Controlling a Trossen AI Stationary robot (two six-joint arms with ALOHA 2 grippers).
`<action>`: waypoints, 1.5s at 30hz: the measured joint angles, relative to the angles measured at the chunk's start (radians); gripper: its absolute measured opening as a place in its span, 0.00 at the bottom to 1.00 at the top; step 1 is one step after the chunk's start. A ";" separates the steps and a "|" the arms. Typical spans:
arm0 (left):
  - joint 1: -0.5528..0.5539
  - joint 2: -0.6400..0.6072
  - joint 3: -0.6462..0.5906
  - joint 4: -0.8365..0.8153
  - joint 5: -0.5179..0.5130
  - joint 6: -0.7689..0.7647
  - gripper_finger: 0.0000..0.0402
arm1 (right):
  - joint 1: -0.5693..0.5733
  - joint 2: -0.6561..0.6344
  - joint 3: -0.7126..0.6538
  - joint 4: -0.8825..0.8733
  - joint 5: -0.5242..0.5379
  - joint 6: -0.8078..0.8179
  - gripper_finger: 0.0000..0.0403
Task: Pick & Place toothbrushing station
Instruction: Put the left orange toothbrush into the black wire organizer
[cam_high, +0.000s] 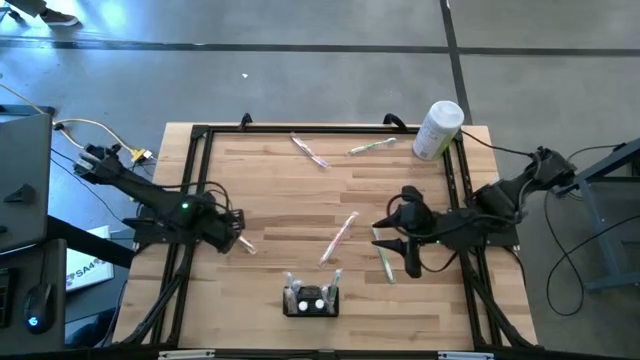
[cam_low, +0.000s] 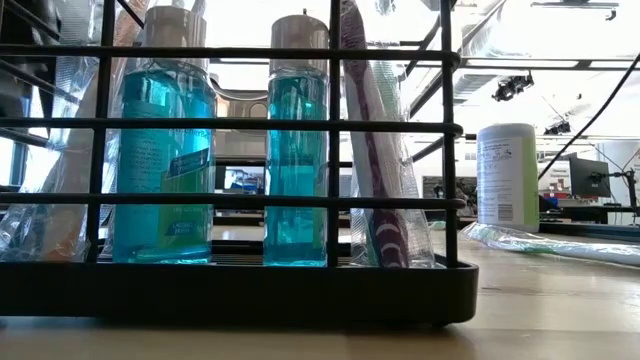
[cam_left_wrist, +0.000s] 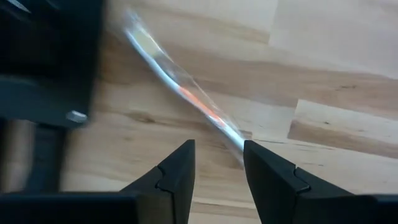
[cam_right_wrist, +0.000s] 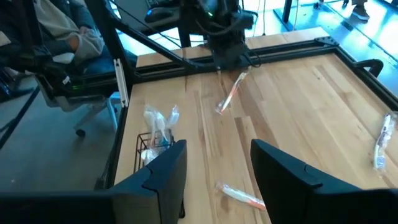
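The black holder sits at the near edge of the table, already carrying two blue bottles and some wrapped brushes. The left hand hangs low over a wrapped toothbrush, fingers apart, nothing gripped yet. The right hand, also open and empty, waits near another wrapped brush. I'd judge the left must close on the brush, then carry it to the holder
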 joint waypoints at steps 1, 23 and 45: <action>0.018 -0.004 -0.028 0.041 0.007 0.003 0.33 | 0.000 0.009 0.000 0.005 -0.001 0.002 0.42; 0.262 0.001 -0.195 0.313 0.188 -0.024 0.33 | 0.046 0.041 0.000 0.025 -0.002 0.016 0.42; 0.262 0.002 -0.393 0.532 0.239 -0.144 0.33 | 0.057 0.023 0.000 -0.059 -0.005 0.016 0.42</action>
